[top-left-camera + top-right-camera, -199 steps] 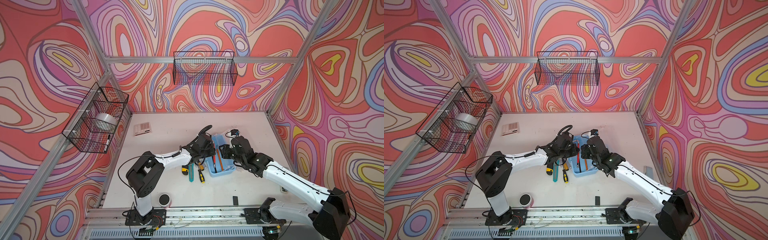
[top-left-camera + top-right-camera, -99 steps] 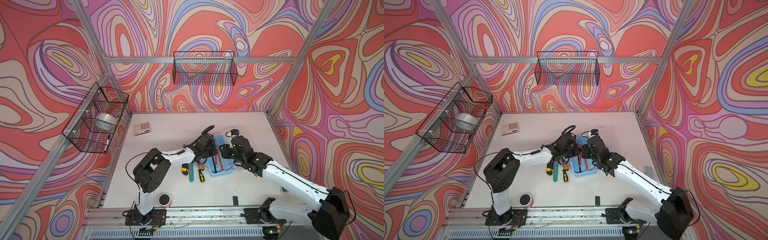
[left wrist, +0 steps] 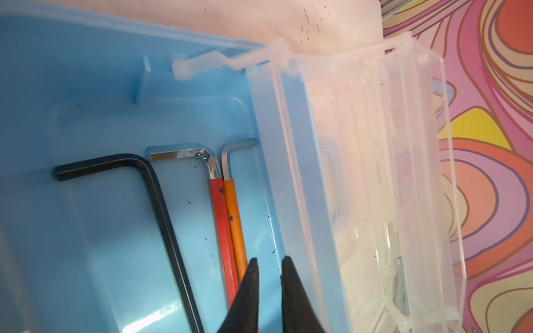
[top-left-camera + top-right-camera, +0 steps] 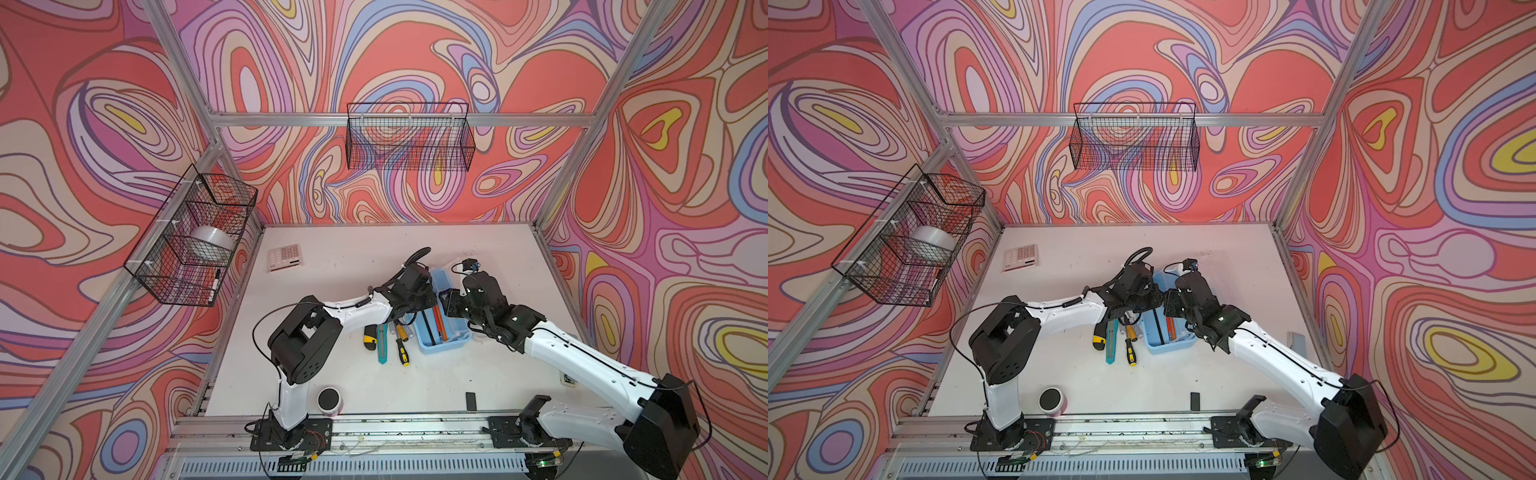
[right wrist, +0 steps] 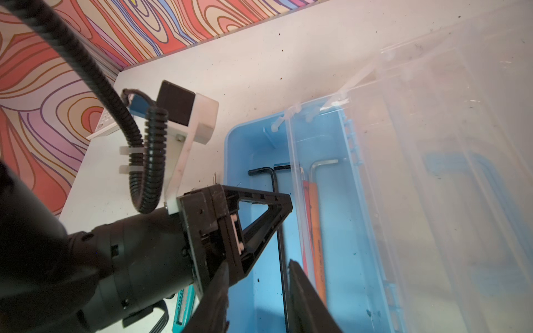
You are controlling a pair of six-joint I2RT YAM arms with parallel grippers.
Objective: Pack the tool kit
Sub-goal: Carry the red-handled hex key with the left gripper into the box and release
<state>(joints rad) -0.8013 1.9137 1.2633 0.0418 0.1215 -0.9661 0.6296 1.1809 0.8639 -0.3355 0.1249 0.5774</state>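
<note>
You have the light blue case (image 4: 445,345) at 3 o'clock of the surface (image 4: 332,257) centre, clear lid (image 3: 375,173) open, hex keys (image 3: 223,219) inside. Left gripper (image 3: 269,261) is narrowly apart and empty above them; right gripper (image 5: 258,263) is apart, clamping nothing. Utility knives (image 4: 382,347) and screwdrivers (image 4: 401,351) lie at the case's 9 o'clock.

- I can read no text, brand or number anywhere in these views.
- The calculator (image 4: 284,257) at the far left of the table shows me rows of keys in both top views, but they are too small for any digit or sign to be made out.
- The orange hex key (image 5: 317,245), lying in the light blue case (image 5: 253,152), carries a faint dark print along its sleeve in my right wrist view. It is blurred and I cannot make out a letter.
</note>
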